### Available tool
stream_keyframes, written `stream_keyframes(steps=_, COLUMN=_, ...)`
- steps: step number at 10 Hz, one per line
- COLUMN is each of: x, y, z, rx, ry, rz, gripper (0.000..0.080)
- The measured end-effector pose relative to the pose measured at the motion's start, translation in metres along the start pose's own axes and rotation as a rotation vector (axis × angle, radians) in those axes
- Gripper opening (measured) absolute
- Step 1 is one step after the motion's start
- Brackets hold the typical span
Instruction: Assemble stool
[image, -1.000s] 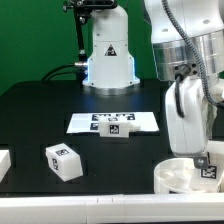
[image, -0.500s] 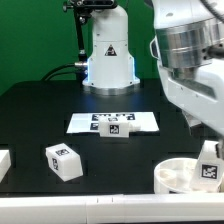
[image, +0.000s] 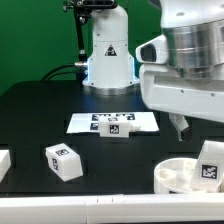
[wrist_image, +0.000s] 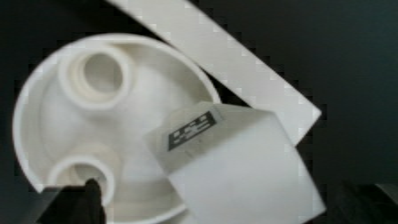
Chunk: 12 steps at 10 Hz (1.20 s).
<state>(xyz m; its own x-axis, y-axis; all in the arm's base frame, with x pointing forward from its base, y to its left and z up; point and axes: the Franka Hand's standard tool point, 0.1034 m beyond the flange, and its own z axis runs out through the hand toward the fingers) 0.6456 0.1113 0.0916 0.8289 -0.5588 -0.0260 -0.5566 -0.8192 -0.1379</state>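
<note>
Stool leg (image: 212, 160) stands in the seat disc (image: 178, 176) — hand (image: 183, 128), wide now, has lifted clear.

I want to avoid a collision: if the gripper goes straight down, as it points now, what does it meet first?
Probably the leg, standing in the seat disc under the gripper, jaws open; depth is unclear.

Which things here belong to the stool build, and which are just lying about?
Stool build:
- seat disc
- upright leg standing on the seat disc
- loose leg on the table
- white piece cut off at the exterior view's left edge, probably another leg

Lying about:
- marker board
- small tagged block at the marker board's near edge
</note>
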Motion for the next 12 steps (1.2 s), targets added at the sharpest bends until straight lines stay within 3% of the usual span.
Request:
stream_keyframes(steps=2, x=-0.0113, y=-0.0051, z=0.0067, rx=-0.025, ry=0.013, rz=-0.29, gripper=0.0649)
stream_keyframes(steps=6, x=-0.0088, y=-0.0018, z=0.0072, rx=-0.032, ry=0.011, rz=-0.549, gripper=0.0649)
stream_keyframes(steps=8, x=-0.0089, y=-0.0028, z=0.0061, rx=-0.069, ry=0.008, rz=-1.006, gripper=0.0649)
stream_keyframes(steps=9, x=-0.0118, y=-0.0024, z=0.0088, rx=-0.088, ry=0.005, rz=-1.088, gripper=0.0649)
stream_keyframes(steps=12, x=-0.0072, y=0.0025, z=0.0095, rx=-0.112, ry=-0.005, rz=-1.291, gripper=0.0649)
